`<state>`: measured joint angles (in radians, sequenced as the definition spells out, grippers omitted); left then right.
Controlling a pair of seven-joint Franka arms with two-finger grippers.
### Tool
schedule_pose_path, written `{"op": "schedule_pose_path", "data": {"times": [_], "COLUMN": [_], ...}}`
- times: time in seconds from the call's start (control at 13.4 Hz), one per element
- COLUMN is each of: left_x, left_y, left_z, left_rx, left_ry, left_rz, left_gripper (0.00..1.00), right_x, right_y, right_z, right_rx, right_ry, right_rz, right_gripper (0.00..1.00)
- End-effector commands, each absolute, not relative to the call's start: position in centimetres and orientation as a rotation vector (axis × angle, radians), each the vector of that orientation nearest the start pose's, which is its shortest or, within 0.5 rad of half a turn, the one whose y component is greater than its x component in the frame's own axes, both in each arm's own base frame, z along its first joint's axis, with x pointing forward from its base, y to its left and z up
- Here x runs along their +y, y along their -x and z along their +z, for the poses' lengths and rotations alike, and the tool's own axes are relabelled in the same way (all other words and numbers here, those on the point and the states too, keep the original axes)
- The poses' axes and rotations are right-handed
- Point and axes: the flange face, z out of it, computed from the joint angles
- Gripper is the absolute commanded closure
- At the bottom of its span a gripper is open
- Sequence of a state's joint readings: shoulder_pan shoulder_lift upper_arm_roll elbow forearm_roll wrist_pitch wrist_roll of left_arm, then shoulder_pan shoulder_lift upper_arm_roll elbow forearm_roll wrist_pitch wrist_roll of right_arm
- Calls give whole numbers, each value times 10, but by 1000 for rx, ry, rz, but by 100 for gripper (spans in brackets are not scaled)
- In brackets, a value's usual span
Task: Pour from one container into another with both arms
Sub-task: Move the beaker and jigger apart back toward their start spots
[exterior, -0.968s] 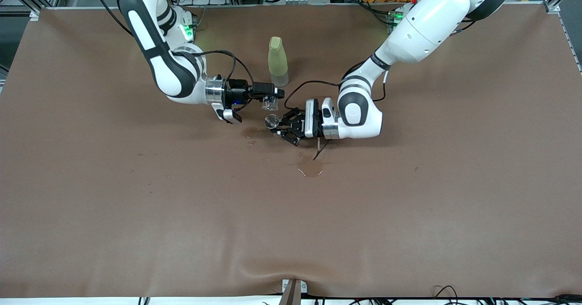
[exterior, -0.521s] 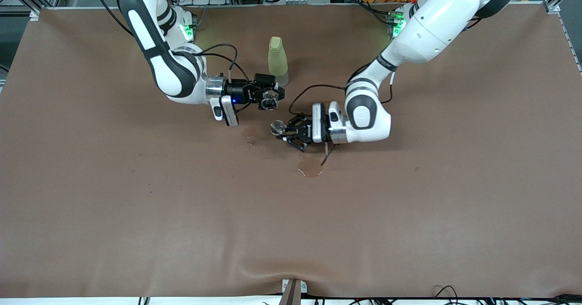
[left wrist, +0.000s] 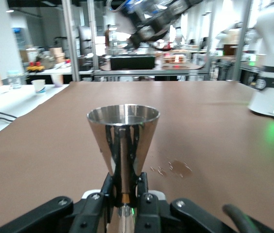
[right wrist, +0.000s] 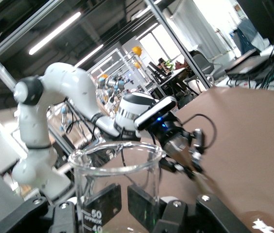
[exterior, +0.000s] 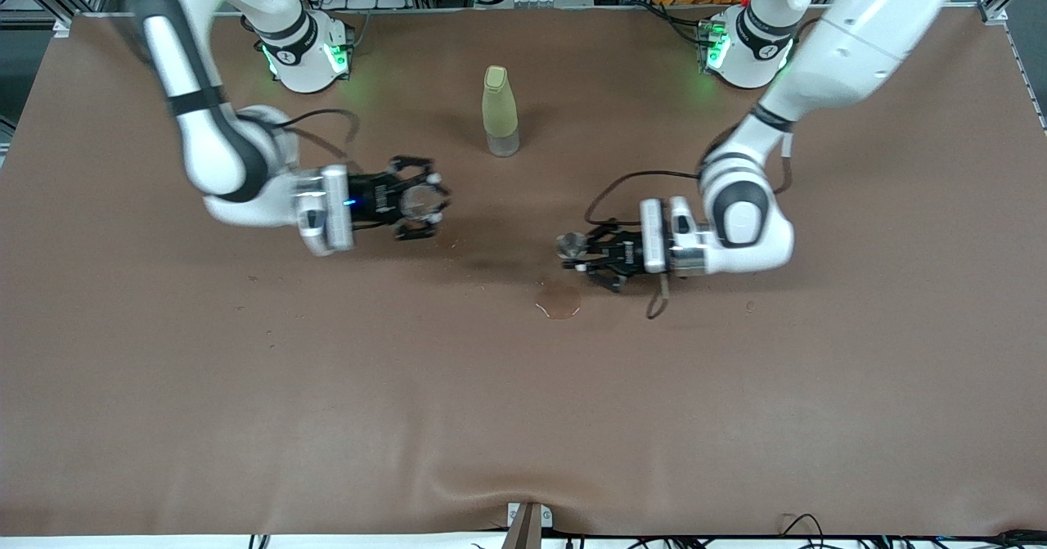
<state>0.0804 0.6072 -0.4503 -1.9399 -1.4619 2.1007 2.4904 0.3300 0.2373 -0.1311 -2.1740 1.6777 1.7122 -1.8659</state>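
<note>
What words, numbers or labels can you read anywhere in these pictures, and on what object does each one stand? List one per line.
"50": printed beside the graduation marks on the clear cup, seen in the right wrist view.
"40": just beneath it on the same cup, cut off at the picture's edge.
Metal jigger: no markings visible.
Yellow-green bottle: no readable label.

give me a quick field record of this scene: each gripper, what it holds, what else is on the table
left gripper: shut on the metal jigger, held upright over the table
right gripper: shut on the clear cup
bottle: yellow-green, capped, standing upright toward the robots' bases, between the two arms
stain: wet patch on the brown table cover, beside the left gripper
pour: none under way, grippers apart
</note>
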Motion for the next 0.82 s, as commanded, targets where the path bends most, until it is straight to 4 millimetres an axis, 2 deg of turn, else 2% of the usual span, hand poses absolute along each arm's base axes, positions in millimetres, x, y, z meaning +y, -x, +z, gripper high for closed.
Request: {"op": "schedule_pose_path", "data": {"times": [0.0, 0.15, 0.37, 0.45, 0.6, 0.74], "left_x": [-183, -129, -45, -17, 45, 97], "left_y": [-555, -555, -552, -547, -528, -511], "left_z": [222, 226, 226, 223, 201, 185], "left_rx": [-1440, -1468, -1490, -1490, -1430, -1398], "left_ry": [-1253, -1227, -1243, -1255, -1295, -1318], "left_rz": [1012, 979, 961, 951, 947, 937], "left_gripper": [100, 100, 100, 100, 100, 100], "right_x": [121, 62, 0, -17, -45, -61], "right_y": [-540, -548, -559, -560, -563, -563], "right_z": [339, 338, 320, 311, 294, 273], "right_rx": [-1065, -1182, -1300, -1320, -1357, -1375], "right_ry": [1411, 1389, 1320, 1296, 1253, 1226], "right_rz": [-842, -867, -945, -955, -974, -999], "right_gripper": [100, 100, 100, 100, 100, 100]}}
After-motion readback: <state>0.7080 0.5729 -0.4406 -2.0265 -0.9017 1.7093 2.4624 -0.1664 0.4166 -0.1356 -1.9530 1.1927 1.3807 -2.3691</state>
